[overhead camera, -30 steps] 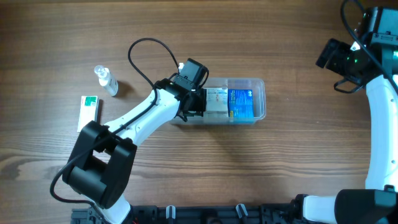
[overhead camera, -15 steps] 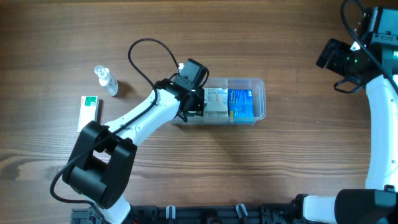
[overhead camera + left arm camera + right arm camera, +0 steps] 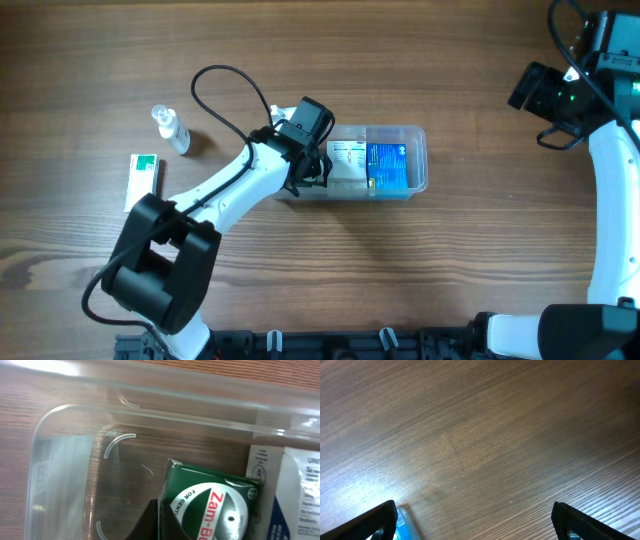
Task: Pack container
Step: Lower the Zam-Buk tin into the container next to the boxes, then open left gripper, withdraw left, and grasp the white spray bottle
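The clear plastic container (image 3: 418, 136) lies in the middle of the table. It holds a blue box (image 3: 388, 165) and a white box (image 3: 347, 160). My left gripper (image 3: 318, 172) reaches into its left end. In the left wrist view the left gripper (image 3: 157, 525) has its dark fingertips pressed together, shut on nothing. They stand just left of a green box (image 3: 215, 505) that lies on the container floor (image 3: 130, 460). My right gripper (image 3: 480, 527) hangs open over bare wood, far to the right (image 3: 533, 90).
A small clear spray bottle (image 3: 172, 130) and a green-and-white box (image 3: 143, 180) lie on the table left of the container. The left arm's black cable (image 3: 225, 85) loops above its wrist. A white-and-blue box edge (image 3: 300, 495) fills the right of the left wrist view.
The left gripper's jaws have closed. Its wrist has shifted slightly and the cable loop has swung left. The right arm has not moved.
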Robot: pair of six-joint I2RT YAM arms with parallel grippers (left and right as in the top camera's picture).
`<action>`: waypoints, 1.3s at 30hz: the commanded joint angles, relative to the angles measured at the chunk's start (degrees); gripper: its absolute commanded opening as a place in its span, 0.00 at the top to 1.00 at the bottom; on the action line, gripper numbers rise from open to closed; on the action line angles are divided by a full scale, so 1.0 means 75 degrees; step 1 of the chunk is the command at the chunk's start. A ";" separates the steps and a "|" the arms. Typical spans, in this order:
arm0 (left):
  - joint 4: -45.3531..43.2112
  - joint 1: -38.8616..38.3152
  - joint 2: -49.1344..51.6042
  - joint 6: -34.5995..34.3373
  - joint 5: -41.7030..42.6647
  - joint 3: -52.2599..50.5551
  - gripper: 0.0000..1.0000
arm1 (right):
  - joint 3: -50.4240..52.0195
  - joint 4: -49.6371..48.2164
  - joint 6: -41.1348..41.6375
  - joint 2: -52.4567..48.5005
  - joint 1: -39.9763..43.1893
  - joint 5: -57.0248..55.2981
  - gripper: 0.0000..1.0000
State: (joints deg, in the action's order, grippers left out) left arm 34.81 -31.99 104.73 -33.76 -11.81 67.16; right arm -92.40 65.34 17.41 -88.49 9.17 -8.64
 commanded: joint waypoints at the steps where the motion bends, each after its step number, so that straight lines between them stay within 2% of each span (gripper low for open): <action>1: 0.0023 -0.0044 0.0460 -0.0192 -0.0251 0.0119 0.96 | -0.0076 -0.0020 -0.0117 0.0041 0.0009 -0.0047 0.00; 11: 0.0050 -0.0041 0.0277 -0.0149 -0.0239 0.0187 0.96 | -0.0076 -0.0020 -0.0117 0.0044 0.0009 -0.0047 0.00; 15: 0.0105 0.0000 -0.0466 0.0251 -0.0411 0.0437 0.87 | -0.0076 -0.0020 -0.0117 0.0041 0.0009 -0.0047 0.00; 16: 0.0117 0.0000 -0.0720 0.0271 -0.0414 0.0469 0.83 | -0.0076 -0.0020 -0.0117 0.0041 0.0009 -0.0047 0.00; 19: 0.0216 0.0152 -0.1623 0.0271 -0.0676 0.0475 0.58 | -0.0076 -0.0020 -0.0117 0.0041 0.0009 -0.0047 0.00; 20: 0.0382 0.0332 -0.1993 0.0268 -0.0938 0.0478 0.40 | -0.0076 -0.0020 -0.0117 0.0041 0.0009 -0.0047 0.00; 21: 0.0606 0.0618 -0.2401 0.0277 -0.1227 0.0478 0.31 | -0.0076 -0.0020 -0.0119 0.0041 0.0009 -0.0047 0.00; 23: 0.0831 0.1253 -0.2975 0.0941 -0.1378 0.0478 0.23 | -0.0076 -0.0020 -0.0117 0.0041 0.0009 -0.0047 0.00; 25: 0.0857 0.2122 -0.3378 0.1600 -0.1381 0.0478 0.04 | -0.0076 -0.0020 -0.0117 0.0044 0.0009 -0.0047 0.00; 26: 0.0857 0.2538 -0.3448 0.1903 -0.1378 0.0478 0.00 | -0.0076 -0.0020 -0.0117 0.0041 0.0009 -0.0047 0.00; 29: 0.0822 0.3809 -0.3413 0.2282 -0.1259 0.0475 0.00 | -0.0076 -0.0020 -0.0117 0.0041 0.0009 -0.0047 0.00; 30: 0.0740 0.4188 -0.3389 0.2512 -0.0933 0.0475 0.00 | -0.0076 -0.0020 -0.0119 0.0041 0.0009 -0.0047 0.00; 32: 0.0434 0.4765 -0.3302 0.3614 0.0463 0.0475 0.00 | -0.0076 -0.0020 -0.0117 0.0041 0.0009 -0.0047 0.00; 35: 0.0286 0.5085 -0.2961 0.3998 0.0755 0.0475 0.00 | -0.0076 -0.0020 -0.0117 0.0041 0.0009 -0.0047 0.00; 37: 0.0289 0.5080 -0.2591 0.4669 0.1416 0.0475 0.00 | -0.0076 -0.0020 -0.0114 0.0041 0.0009 -0.0047 0.00; 39: 0.0047 0.5082 -0.2186 0.5053 0.1597 0.0475 0.00 | -0.0076 -0.0020 -0.0117 0.0041 0.0009 -0.0047 0.00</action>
State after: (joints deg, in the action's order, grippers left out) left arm 36.67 5.85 85.21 -2.00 -4.58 69.93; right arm -92.40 65.36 17.41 -88.49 9.17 -8.62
